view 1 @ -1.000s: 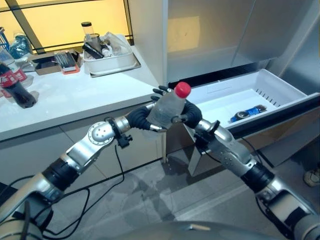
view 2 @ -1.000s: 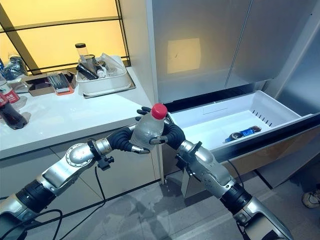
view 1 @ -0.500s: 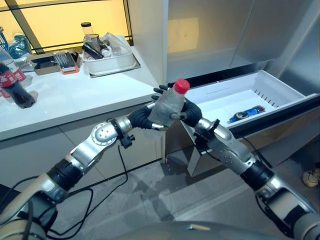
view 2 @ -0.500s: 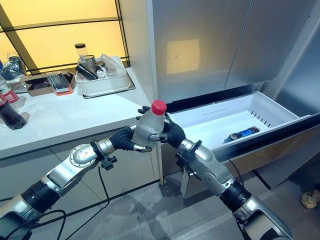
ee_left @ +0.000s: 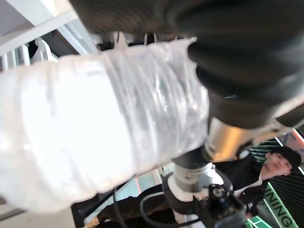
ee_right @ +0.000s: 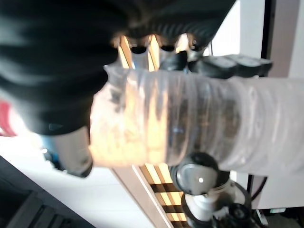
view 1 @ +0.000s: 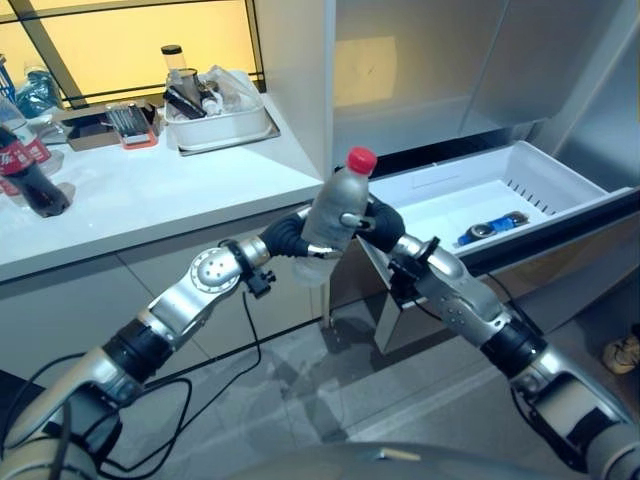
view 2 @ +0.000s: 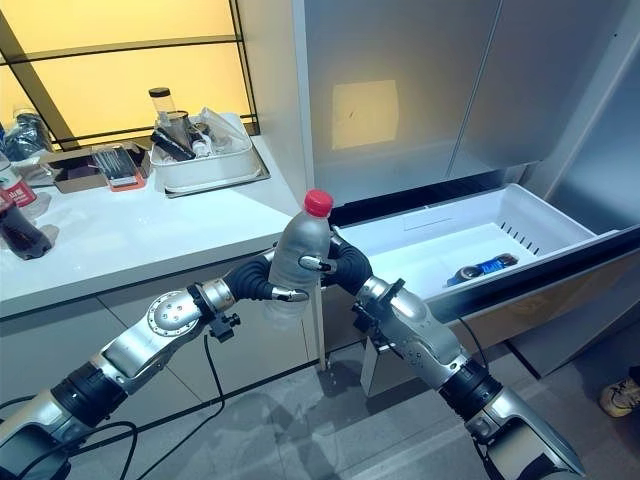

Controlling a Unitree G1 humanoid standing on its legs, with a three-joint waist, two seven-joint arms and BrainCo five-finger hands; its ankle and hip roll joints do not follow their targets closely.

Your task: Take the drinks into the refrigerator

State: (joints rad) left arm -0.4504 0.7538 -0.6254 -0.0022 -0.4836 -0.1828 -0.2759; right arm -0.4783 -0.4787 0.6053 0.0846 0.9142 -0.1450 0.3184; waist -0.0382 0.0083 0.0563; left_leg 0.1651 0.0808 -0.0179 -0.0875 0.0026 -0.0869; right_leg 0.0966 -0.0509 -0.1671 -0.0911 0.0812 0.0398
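White counter (view 2: 130, 235) adjoins refrigerator's open drawer (view 2: 440, 240); both hands grip bottle (view 2: 296, 252).

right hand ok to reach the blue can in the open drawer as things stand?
Probably not: the right hand is shut on the clear bottle, as is the left hand. The blue can lies uncovered in the drawer.

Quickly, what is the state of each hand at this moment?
Left hand: closed on the clear bottle.
Right hand: closed on the same clear bottle, from the other side.
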